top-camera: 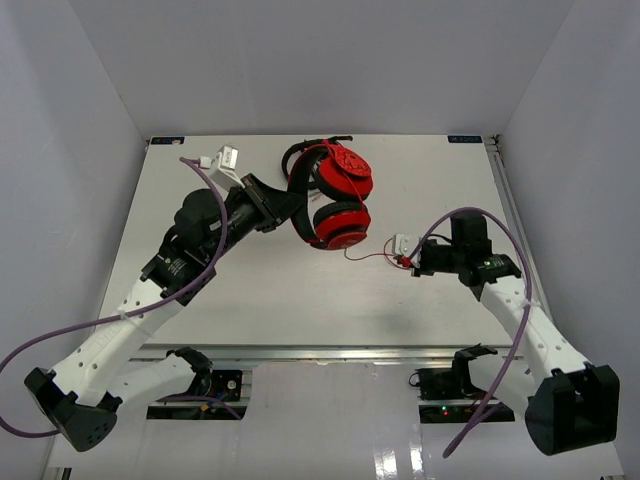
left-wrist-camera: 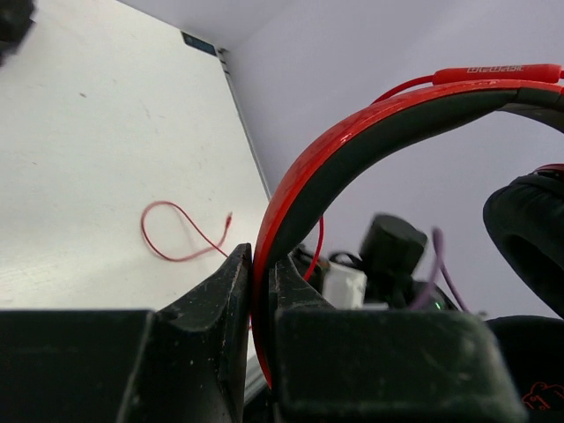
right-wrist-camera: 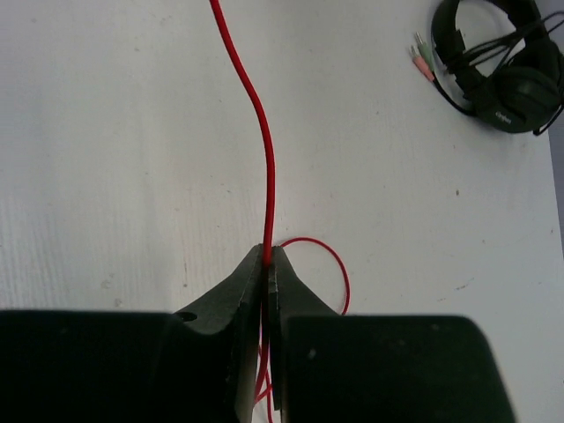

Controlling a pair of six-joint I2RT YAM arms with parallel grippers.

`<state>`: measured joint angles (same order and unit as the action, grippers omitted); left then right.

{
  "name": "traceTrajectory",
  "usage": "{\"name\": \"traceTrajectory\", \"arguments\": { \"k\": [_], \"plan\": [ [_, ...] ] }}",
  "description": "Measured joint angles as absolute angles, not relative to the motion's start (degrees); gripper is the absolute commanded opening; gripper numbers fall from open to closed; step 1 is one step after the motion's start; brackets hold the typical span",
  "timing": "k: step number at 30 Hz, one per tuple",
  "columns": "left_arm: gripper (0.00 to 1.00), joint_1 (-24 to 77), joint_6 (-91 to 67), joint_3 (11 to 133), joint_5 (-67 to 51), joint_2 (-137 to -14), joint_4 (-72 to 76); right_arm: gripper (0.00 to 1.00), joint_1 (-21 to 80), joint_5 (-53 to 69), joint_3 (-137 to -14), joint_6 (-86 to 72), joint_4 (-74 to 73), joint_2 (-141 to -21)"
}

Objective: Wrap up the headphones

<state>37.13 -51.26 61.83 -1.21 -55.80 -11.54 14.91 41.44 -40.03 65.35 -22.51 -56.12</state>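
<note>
The right gripper (top-camera: 408, 261) is pressed together on the thin red cable (right-wrist-camera: 261, 132), which runs straight ahead from its tips toward the headphones (top-camera: 335, 200). These lie beyond it, on the side of the left arm, where the left gripper (top-camera: 288, 212) pinches the headband (left-wrist-camera: 352, 145) between its 2 jaws. The cups (top-camera: 340, 225) seem lifted off the table (top-camera: 250, 290), though the top view does not make this sure. The right arm is therefore the one placed to carry the cable around them.
</note>
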Motion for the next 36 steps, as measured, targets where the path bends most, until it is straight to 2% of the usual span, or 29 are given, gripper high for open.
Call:
{"name": "traceTrajectory", "arguments": {
  "k": [4, 14, 27, 36],
  "plan": [
    [0.00, 36.35, -51.70, 62.01, 4.63, -56.01, -13.09, 0.08, 18.21, 41.70, -38.48, 66.66, -26.63, -50.31],
    [0.00, 34.63, -53.39, 64.76, 20.49, -60.84, -13.77, 0.08, 25.55, 38.01, -38.52, 69.75, -37.34, -47.43],
    [0.00, 29.64, -48.03, 64.88, 39.25, -66.59, -12.99, 0.08, 31.46, 34.43, -53.60, 74.60, -46.91, -42.37],
    [0.00, 29.47, -47.79, 63.99, 42.44, -69.90, -11.88, 0.08, 33.54, 34.44, -60.49, 75.04, -47.62, -42.60]
  ]
}}
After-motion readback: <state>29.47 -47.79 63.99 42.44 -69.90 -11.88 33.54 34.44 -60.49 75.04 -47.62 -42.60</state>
